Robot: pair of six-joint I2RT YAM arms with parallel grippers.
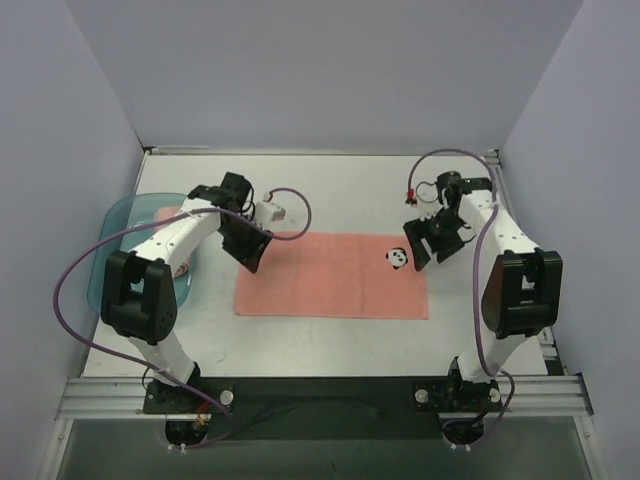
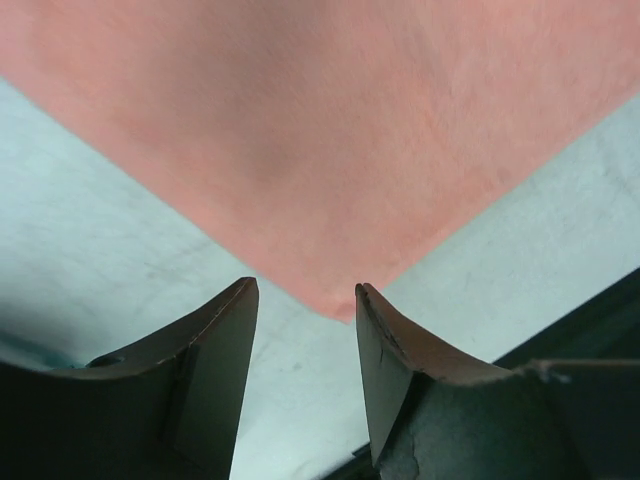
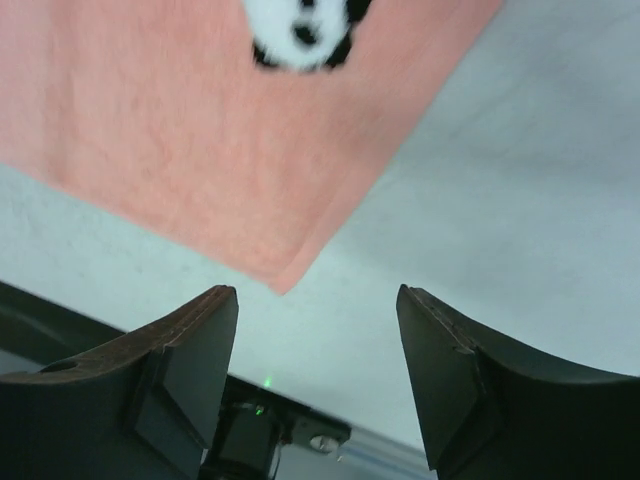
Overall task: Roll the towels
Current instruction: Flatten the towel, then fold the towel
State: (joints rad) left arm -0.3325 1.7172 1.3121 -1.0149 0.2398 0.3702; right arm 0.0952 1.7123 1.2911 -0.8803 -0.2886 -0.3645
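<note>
The towel (image 1: 330, 275) lies flat. Your left gripper (image 2: 305, 290) and right gripper (image 3: 318, 292) hang open, empty, by its far corners, probably to start rolling.

In the top view the left arm (image 1: 175, 240) crosses the teal tray (image 1: 118, 215) at the left of the frame, hiding part of it and most of a pink thing (image 1: 165, 214) inside, too little left to tell its form; the left gripper (image 1: 250, 258) covers the upper left corner of the towel (image 1: 330, 278). In the left wrist view the towel is blurred and runs off the top edge. In the right wrist view the top edge cuts through the panda patch (image 3: 300, 30).
</note>
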